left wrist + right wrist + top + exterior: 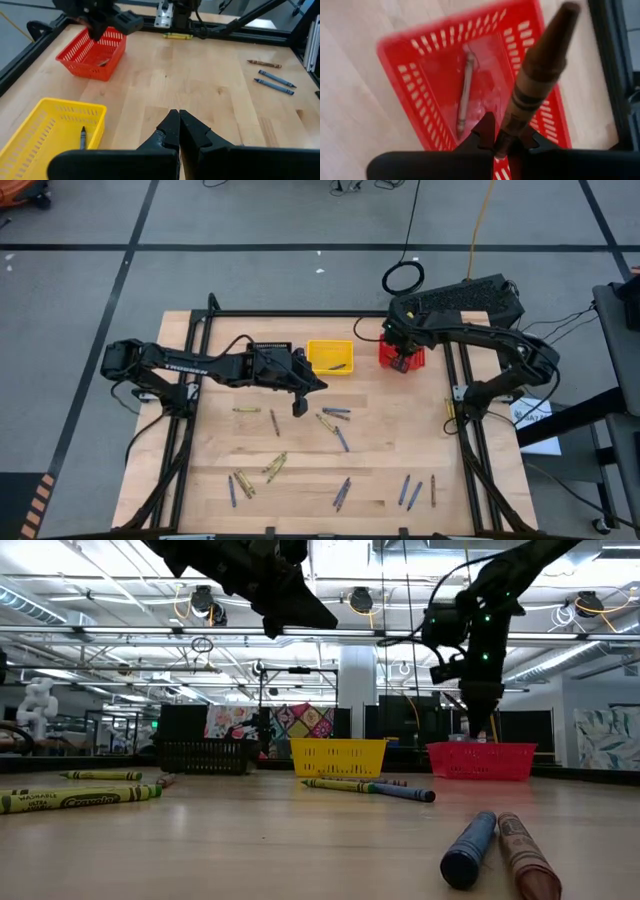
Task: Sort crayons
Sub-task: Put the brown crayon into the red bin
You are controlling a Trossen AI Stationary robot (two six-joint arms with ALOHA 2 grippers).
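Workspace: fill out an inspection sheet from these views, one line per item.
Surface: wooden table, black frame.
Job's things: loose crayons scattered; one in the yellow basket, one lying in the red basket.
Clutter: black basket at the far edge.
Grippers: left gripper shut, empty, above the table middle; right gripper shut on a brown crayon over the red basket.
Cables: coiled cable on the floor.
Surroundings: grey floor, workshop room; no person seen.
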